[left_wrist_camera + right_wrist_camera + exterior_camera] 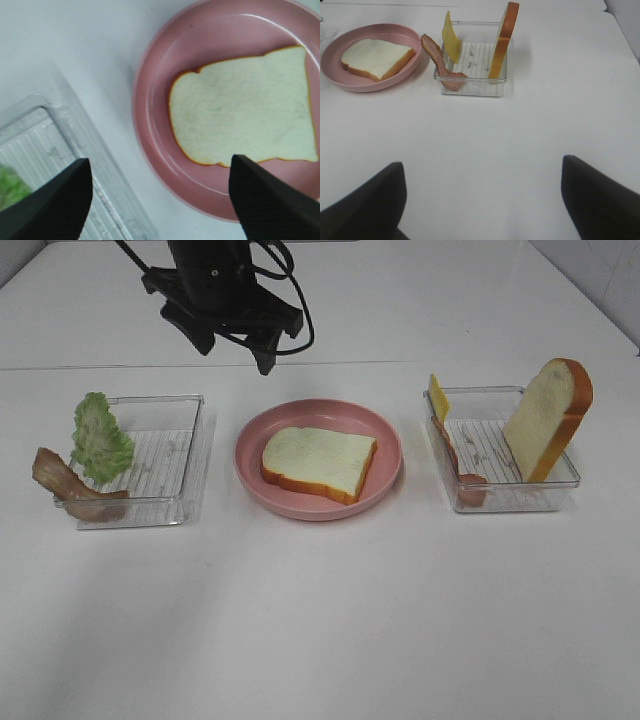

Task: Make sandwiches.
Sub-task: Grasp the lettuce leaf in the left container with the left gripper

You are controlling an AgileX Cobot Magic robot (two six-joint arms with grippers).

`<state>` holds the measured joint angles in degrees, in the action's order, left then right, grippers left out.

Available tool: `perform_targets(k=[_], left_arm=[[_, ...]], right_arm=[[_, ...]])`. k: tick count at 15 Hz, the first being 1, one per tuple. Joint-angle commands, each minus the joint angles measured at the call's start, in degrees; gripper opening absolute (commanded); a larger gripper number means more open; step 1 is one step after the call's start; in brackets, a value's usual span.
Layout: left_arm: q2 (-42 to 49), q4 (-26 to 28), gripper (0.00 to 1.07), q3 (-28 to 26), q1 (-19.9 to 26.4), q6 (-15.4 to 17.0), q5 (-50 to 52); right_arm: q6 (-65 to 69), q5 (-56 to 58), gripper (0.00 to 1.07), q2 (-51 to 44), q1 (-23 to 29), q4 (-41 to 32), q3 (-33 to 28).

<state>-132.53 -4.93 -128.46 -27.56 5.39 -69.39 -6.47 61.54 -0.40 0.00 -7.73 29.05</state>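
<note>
No stacked sandwiches are in view. One white bread slice [318,462] [245,107] [375,57] with an orange-brown crust lies flat on the pink plate [320,512]. My left gripper [235,350] [160,167] hangs open and empty above the table behind the plate. Green lettuce [100,438] and a bacon strip [70,485] lean on the left clear tray [160,465]. The right clear tray [500,450] holds yellow cheese [438,398], another bacon strip [462,475] and an upright bread slice [547,420]. My right gripper [481,165] is open, well short of that tray, and outside the high view.
White tabletop all around. The left tray's wall [45,145] lies close beside the plate rim [160,75]. In the right wrist view, bare table stretches between my fingers and the right tray [475,87].
</note>
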Motion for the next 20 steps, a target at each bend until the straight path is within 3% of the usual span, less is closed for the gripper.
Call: perform_targets(k=[1, 4, 9, 12, 14, 20], left_arm=[[4.41, -1.72, 0.73, -0.06, 3.67, 2.41, -4.13], [8.08, 1.26, 0.73, 1.20, 10.08, 2.41, -4.13], [12.72, 2.23, 0.73, 10.43, 17.59, 2.23, -4.13], [12.43, 0.97, 0.71, 13.64, 18.28, 2.23, -3.84], [9.34, 0.46, 0.66, 13.92, 18.28, 2.23, -4.01], [2.58, 2.75, 0.66, 13.92, 18.28, 2.29, -1.38]], right_arm=[[-0.11, -0.57, 0.80, -0.34, 0.00, -0.34, -0.17], [-0.11, -0.57, 0.80, -0.34, 0.00, -0.34, -0.17], [-0.11, -0.57, 0.80, -0.34, 0.00, -0.46, -0.17], [-0.11, -0.57, 0.80, -0.34, 0.00, -0.57, -0.17], [-0.11, -0.57, 0.80, -0.34, 0.00, -0.57, -0.17], [-0.11, -0.57, 0.80, -0.34, 0.00, -0.57, -0.17]])
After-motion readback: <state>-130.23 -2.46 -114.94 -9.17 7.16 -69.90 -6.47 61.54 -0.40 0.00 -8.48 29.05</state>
